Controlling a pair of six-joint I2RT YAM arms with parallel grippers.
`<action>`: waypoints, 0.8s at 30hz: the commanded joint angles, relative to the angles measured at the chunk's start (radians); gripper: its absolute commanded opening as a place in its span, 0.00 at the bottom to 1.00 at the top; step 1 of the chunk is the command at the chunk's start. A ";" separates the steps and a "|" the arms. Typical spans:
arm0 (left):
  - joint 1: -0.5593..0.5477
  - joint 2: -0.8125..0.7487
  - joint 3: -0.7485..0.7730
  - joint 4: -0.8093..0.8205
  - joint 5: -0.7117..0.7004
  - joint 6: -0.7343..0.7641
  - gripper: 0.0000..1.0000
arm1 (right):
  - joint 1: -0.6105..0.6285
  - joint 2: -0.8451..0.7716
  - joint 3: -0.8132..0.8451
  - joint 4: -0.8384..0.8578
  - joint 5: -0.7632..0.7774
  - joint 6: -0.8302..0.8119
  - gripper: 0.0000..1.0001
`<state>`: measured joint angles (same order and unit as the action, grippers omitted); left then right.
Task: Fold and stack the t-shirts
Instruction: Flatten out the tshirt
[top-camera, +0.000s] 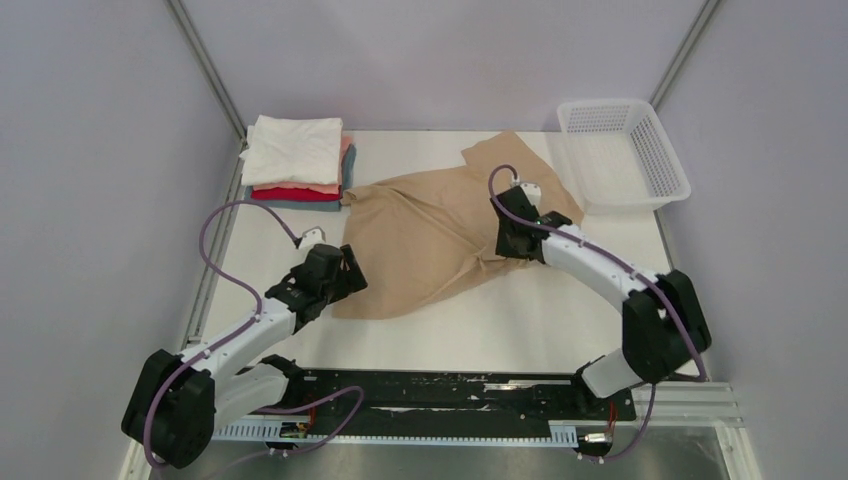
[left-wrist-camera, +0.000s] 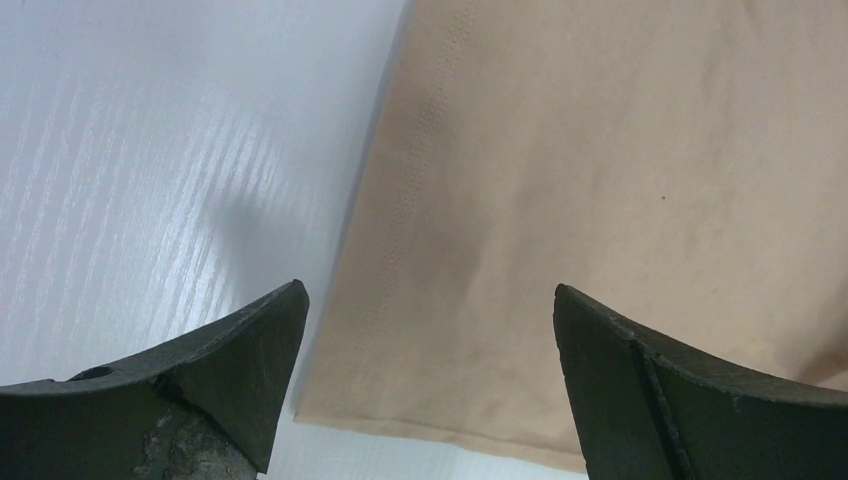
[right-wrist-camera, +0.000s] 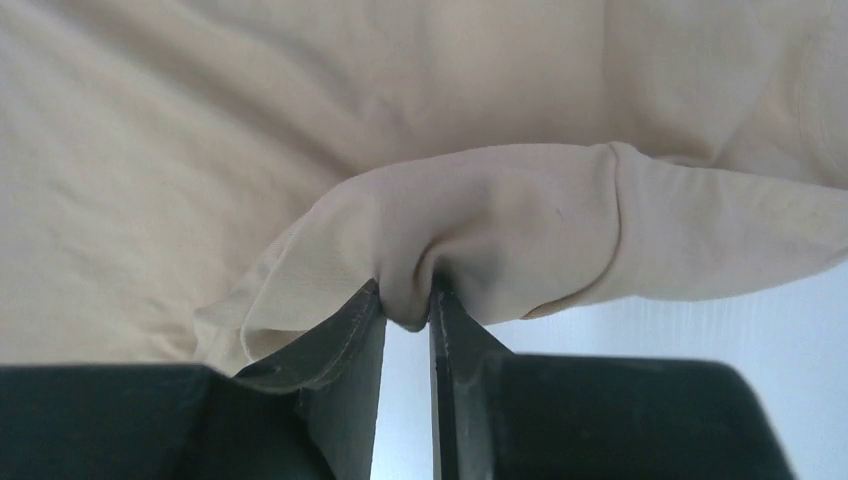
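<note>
A tan t-shirt lies spread and rumpled across the middle of the table. My right gripper is shut on a bunched fold of that tan t-shirt at its right side. My left gripper stands open just above the shirt's near left corner, nothing between its fingers; in the top view it is at the shirt's left edge. A stack of folded t-shirts, white on top of pink, red and blue-grey, sits at the back left.
A white plastic mesh basket stands at the back right, next to the tan shirt's far sleeve. Grey walls with metal posts close in the table. A black rail runs along the near edge between the arm bases.
</note>
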<state>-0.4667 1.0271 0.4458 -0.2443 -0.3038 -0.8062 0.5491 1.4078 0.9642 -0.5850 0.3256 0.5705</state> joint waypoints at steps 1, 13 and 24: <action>0.002 0.006 0.031 0.005 -0.055 -0.016 1.00 | -0.070 0.242 0.224 -0.061 -0.045 -0.155 0.23; 0.003 -0.039 -0.007 -0.061 -0.083 -0.063 1.00 | -0.082 0.193 0.212 0.048 -0.049 -0.159 0.80; 0.003 0.011 -0.005 0.004 -0.009 -0.063 1.00 | -0.111 0.035 -0.062 0.273 -0.209 -0.237 0.77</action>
<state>-0.4667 1.0168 0.4381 -0.3012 -0.3313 -0.8505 0.4538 1.4479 0.9211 -0.4335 0.2020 0.3553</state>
